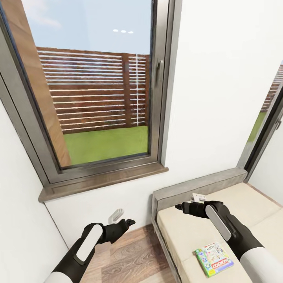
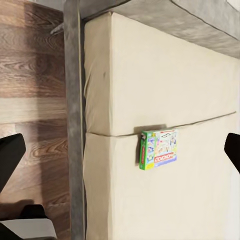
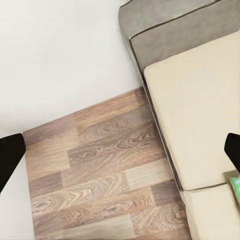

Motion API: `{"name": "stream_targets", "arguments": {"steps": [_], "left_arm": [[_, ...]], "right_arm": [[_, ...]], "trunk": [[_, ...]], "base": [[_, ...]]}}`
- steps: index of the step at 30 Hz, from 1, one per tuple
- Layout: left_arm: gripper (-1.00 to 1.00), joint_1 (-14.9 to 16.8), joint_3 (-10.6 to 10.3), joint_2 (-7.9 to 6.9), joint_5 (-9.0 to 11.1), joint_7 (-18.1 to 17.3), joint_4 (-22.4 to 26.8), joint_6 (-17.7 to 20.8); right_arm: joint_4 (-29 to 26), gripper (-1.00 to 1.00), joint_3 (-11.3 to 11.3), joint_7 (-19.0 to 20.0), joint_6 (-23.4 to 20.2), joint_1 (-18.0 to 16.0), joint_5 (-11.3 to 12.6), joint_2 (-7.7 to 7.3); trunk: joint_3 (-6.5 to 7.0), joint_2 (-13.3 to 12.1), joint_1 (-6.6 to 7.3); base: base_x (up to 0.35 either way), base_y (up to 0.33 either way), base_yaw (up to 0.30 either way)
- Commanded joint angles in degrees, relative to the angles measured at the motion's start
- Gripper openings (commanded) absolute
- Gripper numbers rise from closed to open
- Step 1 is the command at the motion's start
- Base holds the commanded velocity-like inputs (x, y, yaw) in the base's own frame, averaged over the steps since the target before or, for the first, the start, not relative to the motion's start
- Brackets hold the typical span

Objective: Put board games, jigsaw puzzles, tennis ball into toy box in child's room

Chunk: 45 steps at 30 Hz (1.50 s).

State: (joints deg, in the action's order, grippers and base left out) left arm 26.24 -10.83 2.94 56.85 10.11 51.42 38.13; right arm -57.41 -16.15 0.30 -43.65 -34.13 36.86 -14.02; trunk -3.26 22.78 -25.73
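A green-edged white Monopoly board game (image 1: 213,258) lies flat on the beige sheet of the bed (image 1: 184,232), near its front edge. The left wrist view has the same box (image 2: 159,148) beside the seam of the bed (image 2: 150,75). Its green corner (image 3: 235,182) peeks in at the edge of the right wrist view. My right gripper (image 1: 181,206) hovers open over the bed by the grey headboard (image 1: 196,188), apart from the box. My left gripper (image 1: 125,225) is open and empty above the wood floor (image 1: 129,255). The toy box, table, jigsaw puzzles and tennis ball are out of view.
A tall dark-framed window (image 1: 98,98) with a wooden sill (image 1: 106,182) fills the white wall ahead. A second window (image 1: 271,114) stands at the right. A strip of plank floor (image 3: 100,170) runs between the wall and the bed's grey frame (image 2: 74,125).
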Motion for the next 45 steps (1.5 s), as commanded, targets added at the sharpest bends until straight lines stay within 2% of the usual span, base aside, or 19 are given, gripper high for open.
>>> {"name": "stream_targets", "arguments": {"steps": [1, 13, 16, 23, 26, 27, 30, 35, 45], "left_arm": [[1.0, 0.0, -0.1, -0.01, 0.6, 0.5, 0.1, 0.1], [1.0, 0.0, -0.3, -0.15, 0.4, 0.8, 0.1, 0.1], [1.0, 0.0, -0.4, -0.38, -0.1, 1.2, 0.1, 0.1], [1.0, 0.0, 0.0, -0.62, -3.1, 1.9, 0.1, 0.1], [1.0, 0.0, 0.5, -0.53, -3.5, 2.0, 0.1, 0.3], [1.0, 0.0, 0.5, -0.53, -3.5, 2.0, 0.1, 0.3], [1.0, 0.0, 2.3, -0.57, -2.4, 2.1, 0.6, 1.1], [1.0, 0.0, 3.5, -0.7, -1.2, 2.0, 2.0, 2.6], [1.0, -0.3, 4.8, -1.21, -0.5, 2.0, 4.3, 4.3]], "right_arm": [[0.0, 1.0, -0.1, 0.1, -0.2, -0.1, 0.0, -0.12], [0.1, 1.0, 0.0, 0.1, -0.1, -0.1, 0.0, -0.33], [0.0, 1.0, 0.0, 0.1, -0.2, -0.1, 0.0, -0.27], [0.2, 1.0, 0.2, -0.1, -1.3, -0.3, 0.0, -0.03], [0.4, 1.0, 0.4, -0.1, -2.6, -0.5, 0.1, 0.0], [0.4, 1.0, 0.4, -0.1, -2.6, -0.5, 0.1, 0.0], [1.0, 1.0, 0.7, -0.2, -4.6, -0.8, 0.1, -0.1], [1.5, 1.0, 0.8, -0.3, -5.9, -1.1, 0.2, -0.23], [3.4, 1.0, 1.0, -0.4, -6.9, -1.6, 0.2, -0.34]], "trunk": [[-0.14, 0.1, -0.05], [-0.14, 0.1, -0.05], [-0.14, 0.1, -0.05], [-0.14, 0.1, -0.05], [-0.14, 0.1, -0.05], [-0.14, 0.1, -0.05], [-0.14, 0.1, -0.05], [-0.14, 0.1, -0.05], [-1.93, 4.1, -2.25]], "base": [[0.074, 0.013, 0.0], [0.03, 0.005, 0.0], [0.009, 0.001, 0.0], [0.004, 0.001, -0.081], [0.002, 0.0, -0.18], [0.002, 0.0, -0.201], [0.001, 0.0, -0.228], [0.001, 0.0, -0.25], [0.0, 0.0, -0.269]]}}
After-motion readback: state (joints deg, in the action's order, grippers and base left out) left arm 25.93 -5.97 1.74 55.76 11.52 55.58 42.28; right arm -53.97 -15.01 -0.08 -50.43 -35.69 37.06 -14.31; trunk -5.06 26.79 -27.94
